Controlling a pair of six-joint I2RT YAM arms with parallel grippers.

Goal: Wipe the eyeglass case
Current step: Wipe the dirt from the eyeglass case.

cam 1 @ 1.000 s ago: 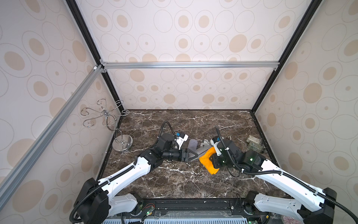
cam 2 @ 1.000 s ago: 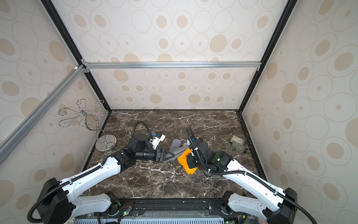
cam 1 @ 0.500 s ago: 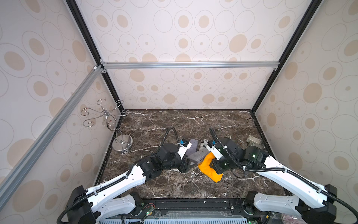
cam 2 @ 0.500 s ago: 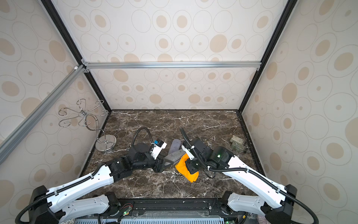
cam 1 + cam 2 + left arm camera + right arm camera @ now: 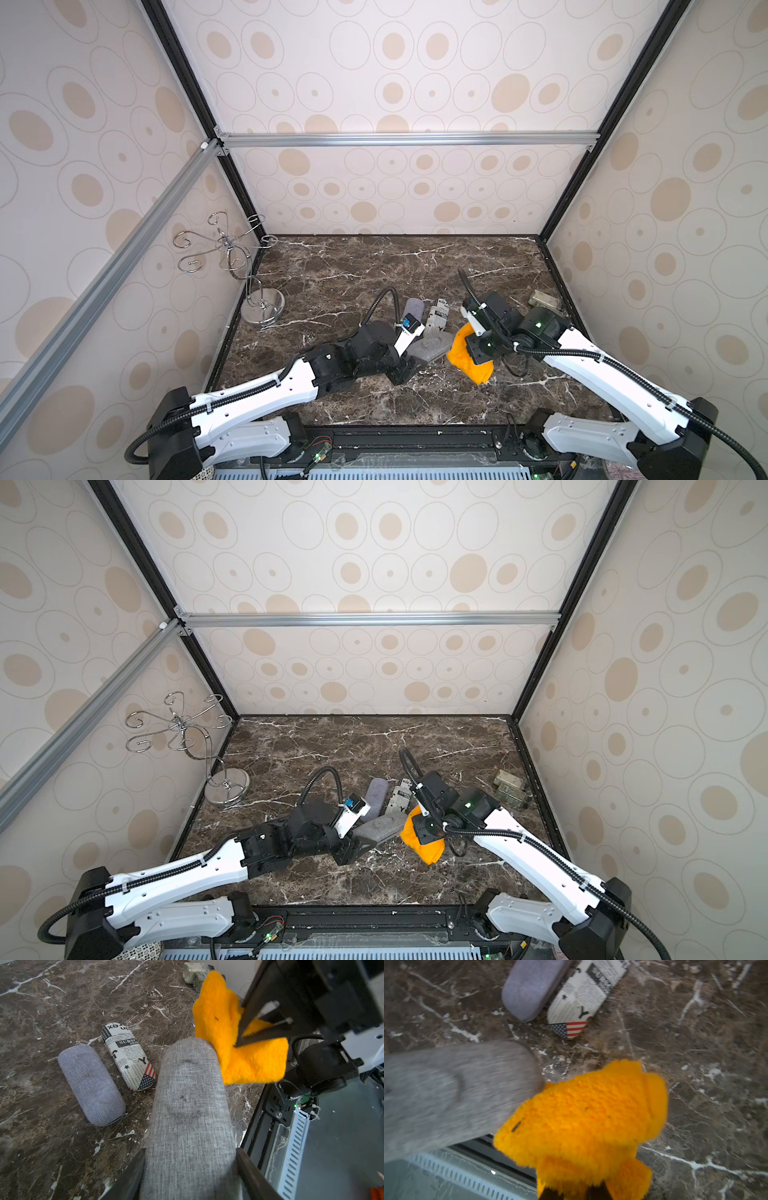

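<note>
- Dark marble tabletop (image 5: 374, 266) inside a booth of circle-patterned walls; both arms reach in from the front edge.
- Left gripper (image 5: 190, 1157): jaws clamped on the two long sides of the grey eyeglass case (image 5: 187, 1095) at its near end. The case juts out toward the right arm and appears raised off the marble, near the front edge.
- Right gripper (image 5: 574, 1192): jaws pinched tight on a bunched orange cloth (image 5: 583, 1113), which hangs below the fingers and meets the free end of the held case. Whether it presses there cannot be told.
- Step in hand, as judged: stroking the cloth over the case.
  - Good practice would hold the case steady and level while the cloth travels lengthwise from the free end toward the clamped end.
  - A broad fold, not a corner, should bear on the fabric.
  - Dark smudges on the upper face, seen in the left wrist view, merit repeated passes.
  - Pressure should stay light enough that the case does not pivot between the jaws.
- Count:
  - eyeglass cases, three: the held grey one, plus a lilac case (image 5: 91, 1084) and a newsprint case (image 5: 128, 1059) lying side by side on the marble;
  - cloths, one;
  - chrome hook stand (image 5: 263, 305), one, at the left wall;
  - small pale blocks (image 5: 510, 786), two, near the right wall.
</note>
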